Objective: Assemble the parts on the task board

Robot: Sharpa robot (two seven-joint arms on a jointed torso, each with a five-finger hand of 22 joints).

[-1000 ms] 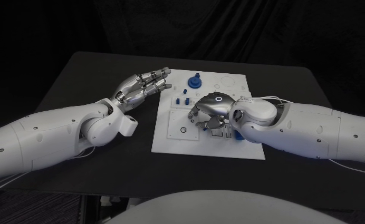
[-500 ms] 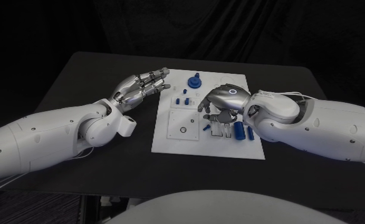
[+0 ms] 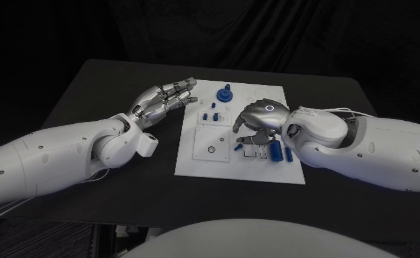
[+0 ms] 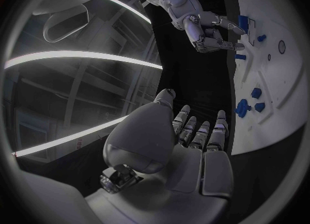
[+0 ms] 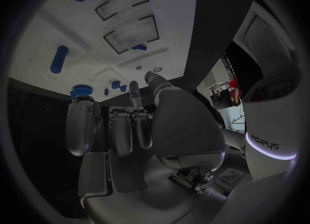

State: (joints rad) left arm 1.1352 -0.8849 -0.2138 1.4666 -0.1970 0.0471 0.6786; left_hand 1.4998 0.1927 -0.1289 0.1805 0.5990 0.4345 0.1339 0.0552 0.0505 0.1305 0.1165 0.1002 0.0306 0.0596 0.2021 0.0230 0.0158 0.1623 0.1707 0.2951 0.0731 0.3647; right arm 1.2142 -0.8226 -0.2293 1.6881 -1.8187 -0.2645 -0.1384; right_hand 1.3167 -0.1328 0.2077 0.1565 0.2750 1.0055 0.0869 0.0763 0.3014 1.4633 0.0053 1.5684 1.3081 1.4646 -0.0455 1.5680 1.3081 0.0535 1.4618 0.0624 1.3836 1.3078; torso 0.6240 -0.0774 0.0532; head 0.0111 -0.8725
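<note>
Right hand (image 3: 255,123) hovers over task board (image 3: 203,159) centre, fingers curled downward, nothing visibly held. Blue parts (image 3: 281,152) lie just left of it. Left hand (image 3: 162,102) spread, empty, at board's far-left edge.

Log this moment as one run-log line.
left hand: open, hovering at board's left edge | right hand: fingers curled over task board, hold unclear | blue rods: lying beside right hand

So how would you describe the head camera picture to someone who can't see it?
The robot's right hand hovers over a white task board dotted with small blue parts on a black table. Its left hand waits at the board's left edge.
</note>
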